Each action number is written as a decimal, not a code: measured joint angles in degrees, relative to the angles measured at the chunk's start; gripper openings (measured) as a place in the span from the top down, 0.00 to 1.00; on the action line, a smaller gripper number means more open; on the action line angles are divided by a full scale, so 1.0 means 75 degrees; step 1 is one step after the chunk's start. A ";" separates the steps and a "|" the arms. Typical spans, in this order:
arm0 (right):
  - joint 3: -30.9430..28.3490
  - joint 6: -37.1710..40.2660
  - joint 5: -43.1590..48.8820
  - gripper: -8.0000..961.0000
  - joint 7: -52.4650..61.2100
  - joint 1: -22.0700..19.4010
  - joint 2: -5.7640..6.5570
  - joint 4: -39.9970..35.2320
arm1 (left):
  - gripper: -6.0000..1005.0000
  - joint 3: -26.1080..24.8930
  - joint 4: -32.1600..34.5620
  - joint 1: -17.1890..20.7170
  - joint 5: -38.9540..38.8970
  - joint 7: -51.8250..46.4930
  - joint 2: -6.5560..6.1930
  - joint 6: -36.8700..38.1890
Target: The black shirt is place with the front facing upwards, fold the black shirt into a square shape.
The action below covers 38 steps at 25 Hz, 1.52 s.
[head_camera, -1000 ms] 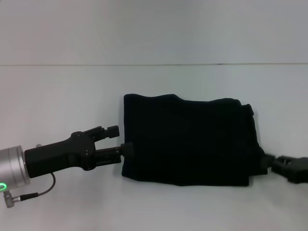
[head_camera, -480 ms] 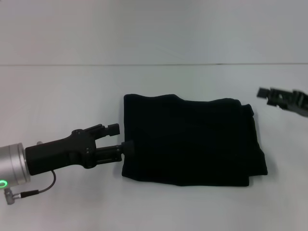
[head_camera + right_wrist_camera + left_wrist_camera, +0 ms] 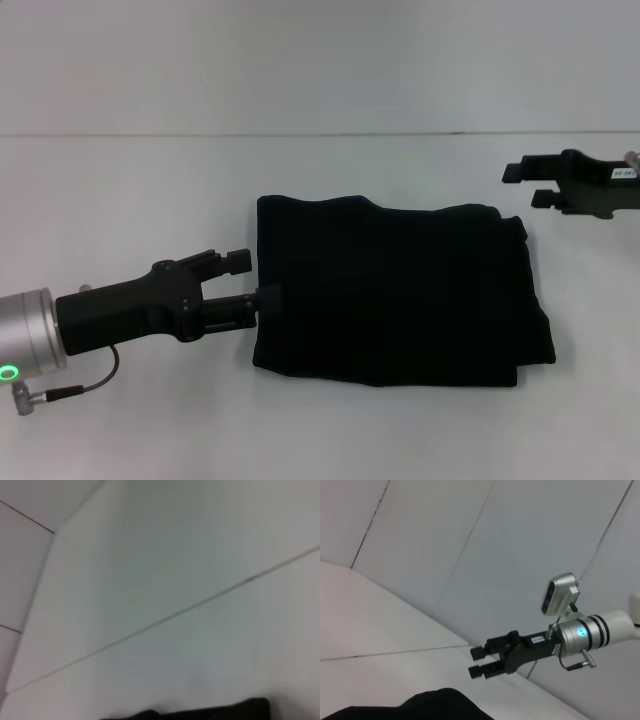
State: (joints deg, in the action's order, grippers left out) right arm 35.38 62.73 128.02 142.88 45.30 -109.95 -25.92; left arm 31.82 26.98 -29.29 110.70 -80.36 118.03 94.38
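The black shirt (image 3: pixel 395 295) is lying folded into a rough rectangle on the counter (image 3: pixel 130 190). Its left edge is being hovered over by the left end effector (image 3: pixel 250 280), spread open; the right end effector (image 3: pixel 525 186), released, is being held clear. The stacked layers could be dragged apart if snagged.

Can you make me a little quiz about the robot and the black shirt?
1. True or false: the black shirt lies folded into a compact block on the white table.
2. Which gripper is above the shirt's edge? A) left gripper B) right gripper
3. Fill in: the right gripper is up and ____ from the shirt, with its fingers apart.

Key: 1 true. 2 A: the left gripper's lower finger is above the shirt's left edge; it is not gripping the cloth. 3 away.
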 joint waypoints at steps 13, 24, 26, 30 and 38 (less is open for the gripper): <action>0.0818 0.0101 0.0070 0.27 0.1475 0.0155 0.0310 0.0000 | 0.08 0.0174 0.0301 -0.0201 0.0111 -0.0184 -0.0235 -0.0228; 0.0819 -0.0016 0.0088 0.27 0.1689 0.0340 0.0258 0.0168 | 0.08 0.0279 0.0605 -0.0204 0.0799 -0.0246 -0.0256 -0.0852; 0.0821 -0.0165 0.0087 0.27 0.1674 0.0379 0.0235 0.0278 | 0.08 0.0281 0.0609 -0.0205 0.0806 -0.0245 -0.0257 -0.0869; 0.0825 -0.0278 0.0086 0.27 0.1662 0.0399 0.0183 0.0476 | 0.08 0.0279 0.0619 -0.0208 0.0806 -0.0273 -0.0257 -0.0867; 0.0807 -0.0336 0.0047 0.27 0.1663 0.0384 0.0024 0.0514 | 0.08 0.0252 0.0621 -0.0208 0.0806 -0.0281 -0.0257 -0.0872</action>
State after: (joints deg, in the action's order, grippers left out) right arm 41.43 60.20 128.37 155.35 48.18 -109.77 -22.06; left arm 33.71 31.64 -30.85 116.75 -82.47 116.10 87.84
